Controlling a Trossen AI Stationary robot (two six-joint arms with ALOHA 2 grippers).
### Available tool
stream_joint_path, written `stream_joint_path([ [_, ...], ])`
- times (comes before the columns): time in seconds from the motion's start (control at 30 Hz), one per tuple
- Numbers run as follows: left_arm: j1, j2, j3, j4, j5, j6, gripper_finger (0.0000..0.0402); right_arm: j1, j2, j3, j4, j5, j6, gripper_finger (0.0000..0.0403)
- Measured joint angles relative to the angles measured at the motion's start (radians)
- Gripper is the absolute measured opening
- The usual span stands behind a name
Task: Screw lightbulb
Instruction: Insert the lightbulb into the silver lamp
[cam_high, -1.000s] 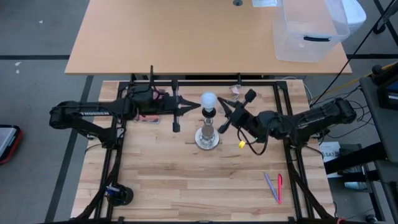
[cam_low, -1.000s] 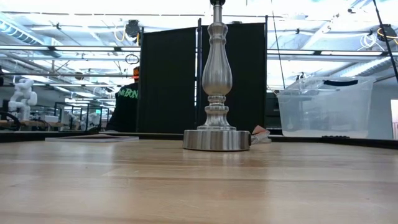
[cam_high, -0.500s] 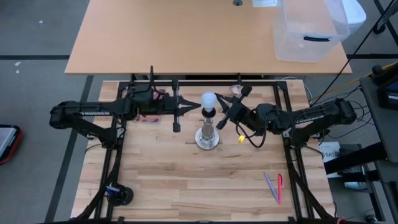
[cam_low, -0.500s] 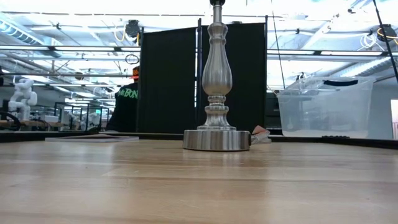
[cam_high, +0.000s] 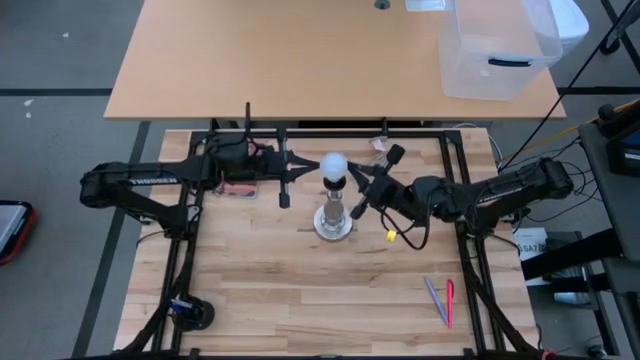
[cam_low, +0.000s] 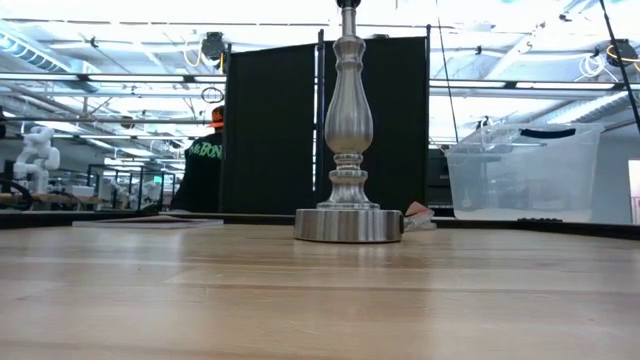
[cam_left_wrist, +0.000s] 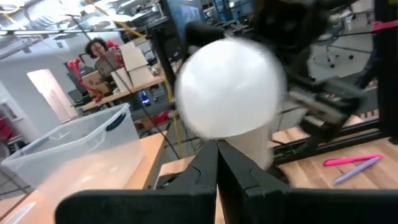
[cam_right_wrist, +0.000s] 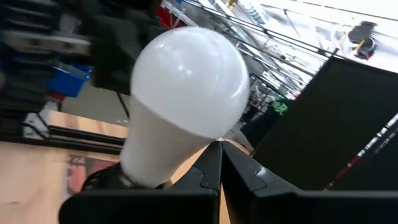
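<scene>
The wooden desk (cam_high: 300, 290) carried a silver lamp stand (cam_low: 347, 150), which stood upright near the middle of its far half, with a round base and a turned post. Beyond it, a second, lighter desk (cam_high: 300, 60) held a clear plastic bin (cam_high: 495, 50). The left arm reached in from the left, and the left claw (cam_high: 300, 171) was just beside the bulb; in the left wrist view its two fingers (cam_left_wrist: 205, 168) were pressed together with no gap, holding nothing. The right arm came from the right, and the right claw (cam_high: 362, 186) was close to the socket side of the stand; its fingers (cam_right_wrist: 211, 168) also met in a closed line, not around the bulb. The lightbulb (cam_high: 334, 164) sat on top of the stand, white and frosted, with its narrow end down in the black socket. A pink pen (cam_high: 449, 302) and a purple pen (cam_high: 434, 298) lay together near the right front of the desk. In the low view, a person in the background wore a dark shirt (cam_low: 205, 165) with green letters, which I could not read surely.
</scene>
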Motion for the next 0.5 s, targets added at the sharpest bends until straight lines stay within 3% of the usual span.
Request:
stream_joint_path([
  [0.17,0.014,0.016,0.0,0.006,-0.004,-0.004,0.0002,0.023,0.001,0.0,-0.007,-0.004,0.001,0.0],
  [0.5,0.054,0.036,0.0,0.006,-0.02,-0.046,0.0002,0.068,0.001,0.0,-0.027,0.106,0.005,0.0],
])
